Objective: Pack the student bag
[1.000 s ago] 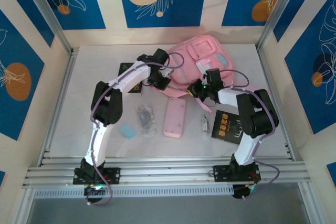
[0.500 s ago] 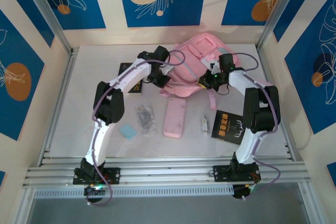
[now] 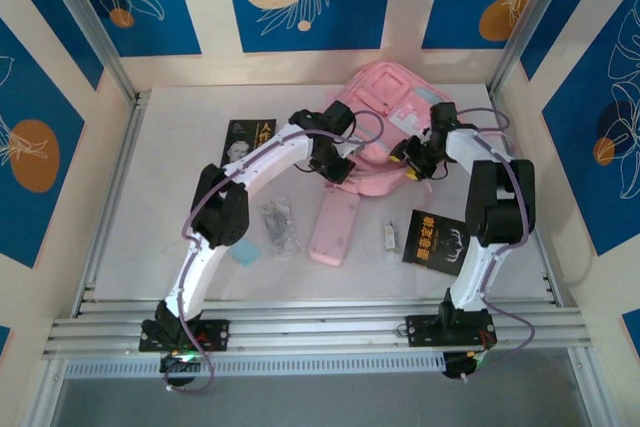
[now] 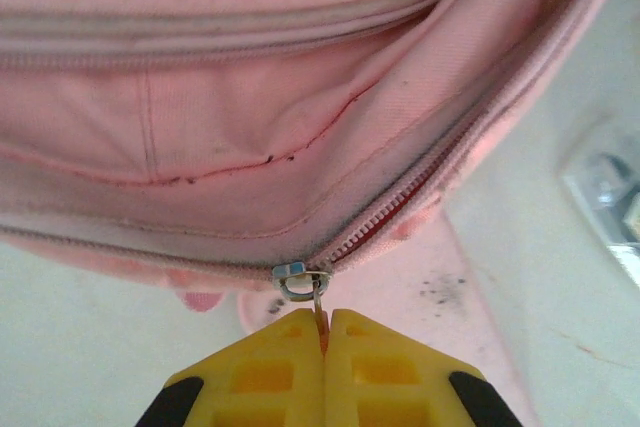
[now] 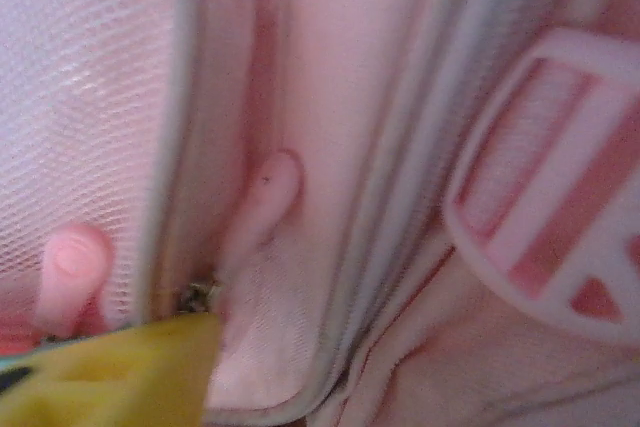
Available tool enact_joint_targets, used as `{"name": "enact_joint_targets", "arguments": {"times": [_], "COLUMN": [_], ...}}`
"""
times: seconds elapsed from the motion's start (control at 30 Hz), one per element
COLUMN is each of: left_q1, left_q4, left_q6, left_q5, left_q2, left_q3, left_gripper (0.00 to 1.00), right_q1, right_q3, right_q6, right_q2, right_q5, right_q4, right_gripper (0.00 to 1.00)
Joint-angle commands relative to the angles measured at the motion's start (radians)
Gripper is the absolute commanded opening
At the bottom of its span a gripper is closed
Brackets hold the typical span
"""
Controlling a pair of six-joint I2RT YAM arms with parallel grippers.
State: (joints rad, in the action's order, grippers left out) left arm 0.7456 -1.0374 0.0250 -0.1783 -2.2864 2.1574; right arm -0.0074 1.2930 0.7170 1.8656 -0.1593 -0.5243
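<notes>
Both my claws are working at the bag (image 3: 385, 107), sitting at the table's (image 3: 180, 157) back. My left claw (image 4: 325, 319) is pinching shut on the zip tab (image 4: 318, 299); my right claw's (image 3: 412, 155) grip I cannot tell. I think packing is just starting: case (image 3: 333, 227) and books (image 3: 433, 239) are lying outside.

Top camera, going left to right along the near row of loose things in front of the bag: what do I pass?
Light blue pad → clear packet → pink pencil case → small silver item → black book.
</notes>
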Motion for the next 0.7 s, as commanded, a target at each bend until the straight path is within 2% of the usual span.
{"name": "enact_joint_targets", "arguments": {"times": [0.0, 0.07, 0.13, 0.17, 0.27, 0.4, 0.53, 0.67], "left_q1": [0.052, 0.052, 0.054, 0.058, 0.069, 0.080, 0.085, 0.086], "left_q4": [-0.095, -0.095, -0.084, -0.078, -0.048, -0.005, 0.012, 0.013], "left_q6": [0.009, 0.009, 0.018, 0.022, 0.037, 0.063, 0.076, 0.072], "left_q5": [-0.114, -0.118, -0.139, -0.143, -0.162, -0.177, -0.179, -0.170], "left_q2": [0.021, 0.013, 0.016, 0.018, 0.030, 0.041, 0.044, 0.051], "left_q3": [0.065, 0.076, 0.075, 0.075, 0.075, 0.075, 0.073, 0.070], "left_gripper": [0.00, 0.00, 0.00, 0.00, 0.00, 0.00, 0.00, 0.00], "right_q1": [0.006, 0.025, 0.046, 0.053, 0.091, 0.132, 0.180, 0.220], "right_q3": [-0.114, -0.235, -0.364, -0.421, -0.576, -0.655, -0.711, -0.722], "right_q6": [0.106, 0.178, 0.261, 0.311, 0.444, 0.547, 0.648, 0.712], "right_q2": [-0.163, -0.260, -0.362, -0.406, -0.529, -0.600, -0.594, -0.511], "right_q5": [0.013, 0.012, 0.014, 0.010, 0.012, 0.032, 0.098, 0.128], "right_q4": [0.252, 0.288, 0.329, 0.365, 0.463, 0.494, 0.579, 0.685], "right_gripper": [0.78, 0.89, 0.92, 0.99, 0.99, 0.99, 1.00, 0.99]}}
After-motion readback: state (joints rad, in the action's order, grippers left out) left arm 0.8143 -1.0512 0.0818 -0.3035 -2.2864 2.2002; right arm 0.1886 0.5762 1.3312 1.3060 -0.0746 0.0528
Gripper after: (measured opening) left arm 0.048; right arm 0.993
